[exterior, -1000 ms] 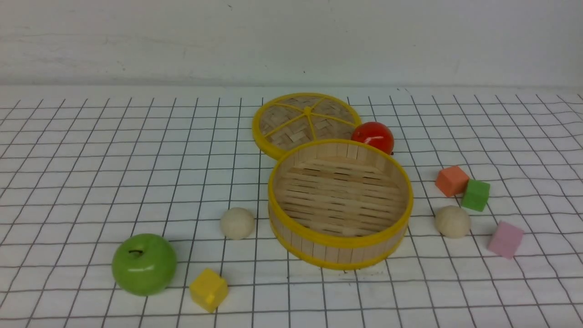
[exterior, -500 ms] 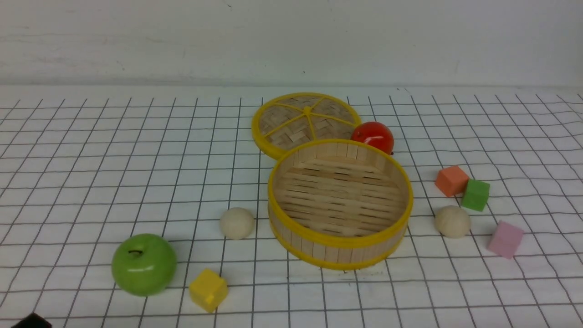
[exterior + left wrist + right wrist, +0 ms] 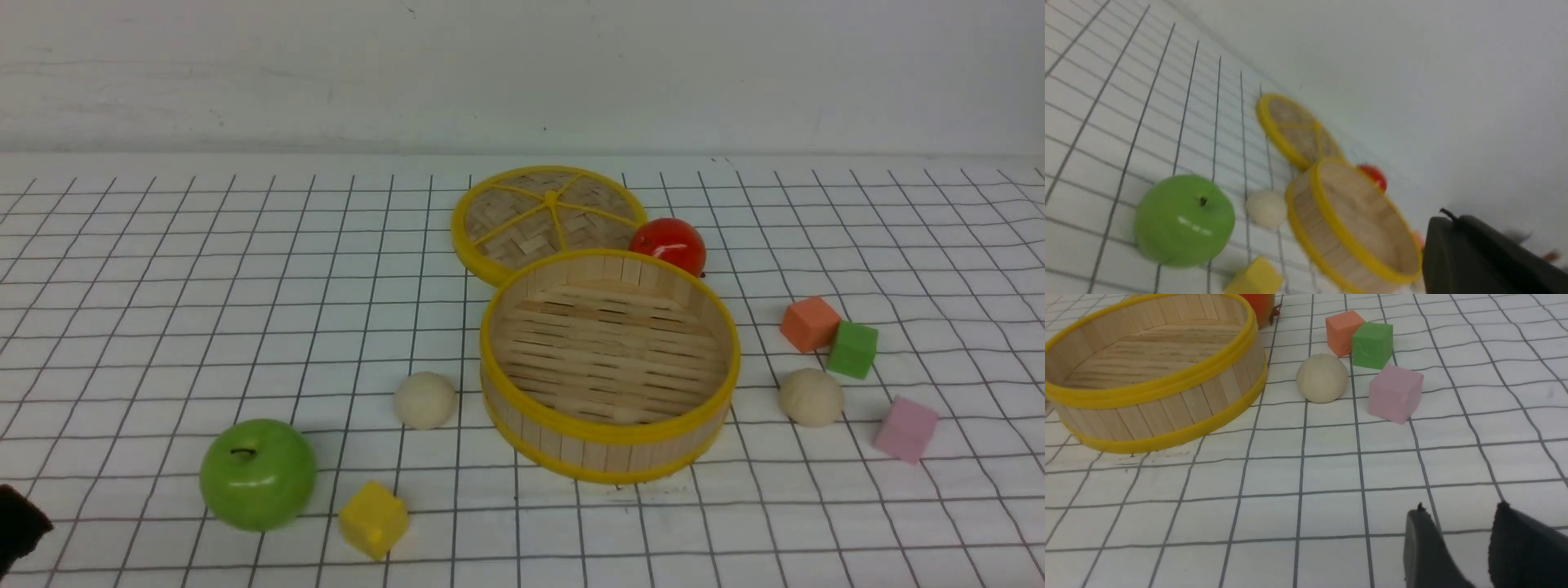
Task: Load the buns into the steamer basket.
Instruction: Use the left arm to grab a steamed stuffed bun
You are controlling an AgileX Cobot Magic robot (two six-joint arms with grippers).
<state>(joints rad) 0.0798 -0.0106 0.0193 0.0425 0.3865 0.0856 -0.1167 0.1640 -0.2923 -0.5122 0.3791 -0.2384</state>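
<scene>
Moved since half a second back: only the left pincer [image 3: 20,527], a dark blot at the near-left edge of the front view, now higher up that edge. Everything else on the gridded tabletop [image 3: 163,286] unmoved. Pressed together, to judge by the single dark mass in the left wrist view, nothing pinched, short of every object.

Next rightward, green apple [image 3: 258,474], upright, stem dimple on top, nearest thing to that pincer. Just right of it and a little nearer the robot, yellow cube [image 3: 374,519], turned askew to the grid. Beyond the cube, left bun [image 3: 424,399], resting on the tabletop just beside the left wall of the steamer basket [image 3: 604,449], a small gap between. Basket at centre, open-topped, both buns outside it. Behind it, flat woven lid [image 3: 549,216] with yellow spokes, near edge hidden by the basket's far rim. Red fruit [image 3: 669,245] tucked just behind the basket's far-right rim, beside the lid.

Right of the basket, right bun [image 3: 810,397], also on the tabletop, apart from the wall. Just behind it, orange cube [image 3: 809,324] and green cube [image 3: 852,349] side by side, apparently touching. Pink cube [image 3: 906,429] just right of the bun, slightly nearer the robot. Farthest right, right pincer [image 3: 1461,506], seen only from its own wrist camera: spread, empty, above open grid squares, well apart from the right bun.
</scene>
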